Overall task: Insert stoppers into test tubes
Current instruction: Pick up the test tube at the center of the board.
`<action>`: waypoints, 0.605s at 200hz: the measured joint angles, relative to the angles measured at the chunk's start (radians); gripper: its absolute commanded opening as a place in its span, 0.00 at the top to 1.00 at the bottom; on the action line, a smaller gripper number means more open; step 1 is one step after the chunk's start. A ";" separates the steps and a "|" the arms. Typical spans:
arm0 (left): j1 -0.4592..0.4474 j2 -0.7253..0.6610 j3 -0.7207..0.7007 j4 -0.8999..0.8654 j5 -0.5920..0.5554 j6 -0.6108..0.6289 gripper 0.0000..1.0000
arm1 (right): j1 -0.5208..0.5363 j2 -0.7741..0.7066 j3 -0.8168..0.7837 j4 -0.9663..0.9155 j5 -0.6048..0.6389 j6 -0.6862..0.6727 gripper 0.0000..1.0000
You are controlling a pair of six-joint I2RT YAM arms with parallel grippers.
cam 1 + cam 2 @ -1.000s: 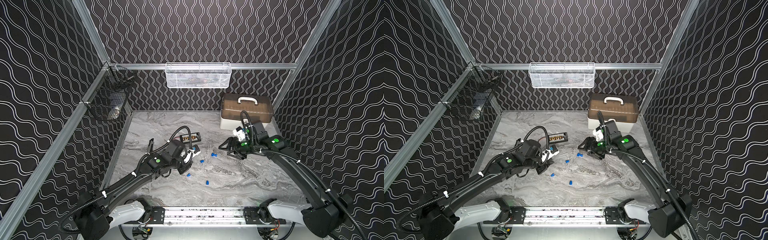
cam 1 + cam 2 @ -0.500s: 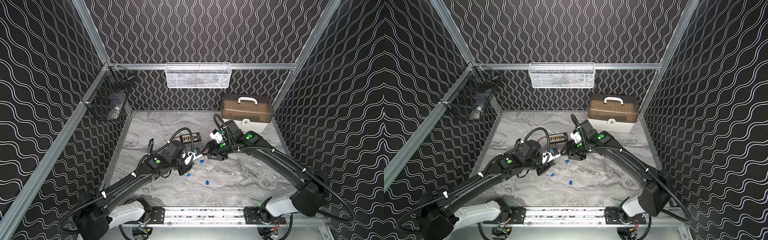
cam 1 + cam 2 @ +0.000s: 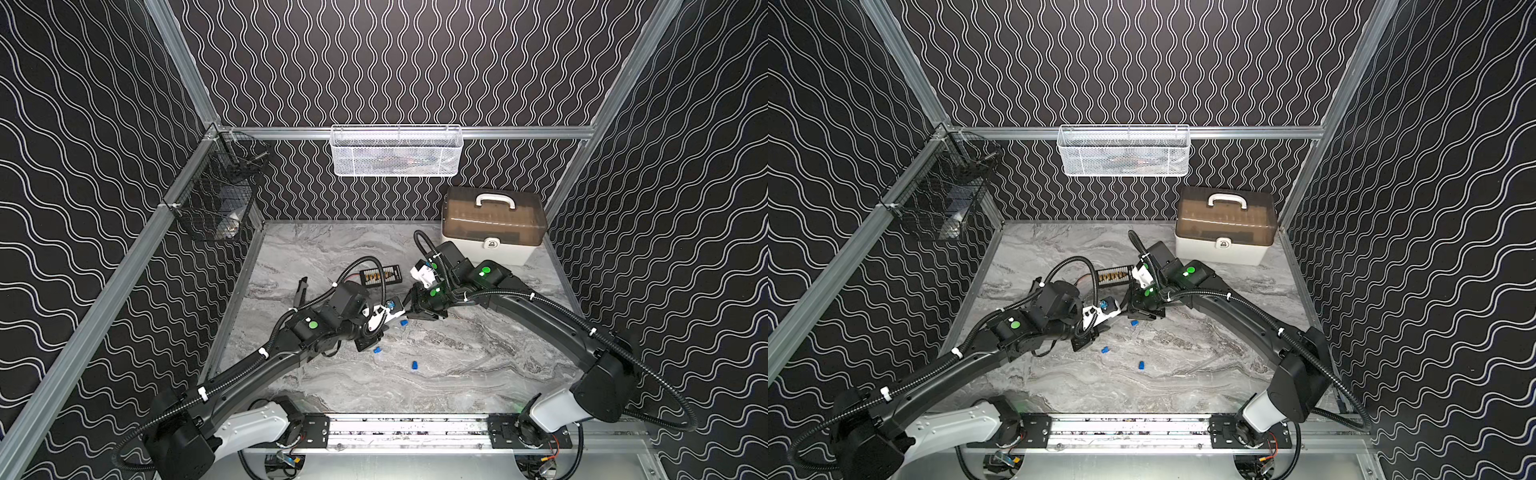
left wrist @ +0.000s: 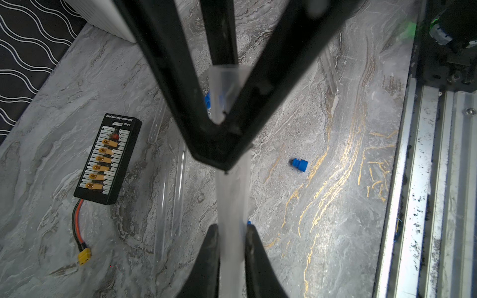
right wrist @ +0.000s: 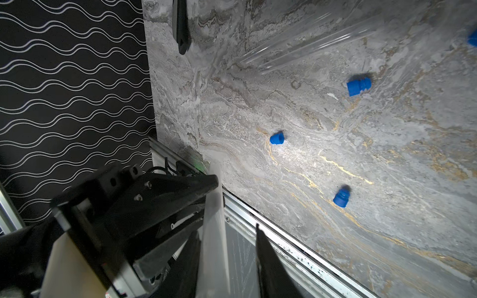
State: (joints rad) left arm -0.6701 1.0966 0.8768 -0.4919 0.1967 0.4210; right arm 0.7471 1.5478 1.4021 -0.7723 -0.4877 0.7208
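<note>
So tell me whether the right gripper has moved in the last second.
Yes. In a top view the right gripper has slid sideways away from the storage box, toward the black connector board.

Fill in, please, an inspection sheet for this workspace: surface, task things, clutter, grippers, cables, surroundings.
Surface: grey marbled table top, no spill seen.
Job's things: held test tube, mouth open; other test tubes lie flat; blue stoppers, at least three loose, none seen inserted.
Clutter: black connector board, yellow connector on red wire, slim black object, lidded box.
Grippers: left gripper shut on held test tube; right gripper open, jaws either side of the same tube, gap on one side.
Cables: black hoses along both arms, nothing seen snagged.
Surroundings: wavy-patterned walls; white wire basket, black wire basket.
</note>
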 measured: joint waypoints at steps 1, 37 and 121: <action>0.000 0.000 0.000 0.000 0.000 0.000 1.00 | 0.000 0.001 0.000 0.000 0.000 0.001 0.68; -0.003 -0.002 -0.001 -0.002 -0.005 0.012 1.00 | 0.004 0.012 0.008 0.000 -0.006 0.000 0.75; -0.006 -0.001 -0.001 -0.003 -0.015 0.026 1.00 | 0.010 0.014 0.010 0.005 -0.030 -0.004 0.86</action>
State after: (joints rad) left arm -0.6762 1.0954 0.8761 -0.4953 0.1814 0.4465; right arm 0.7567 1.5616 1.4124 -0.7670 -0.5175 0.7170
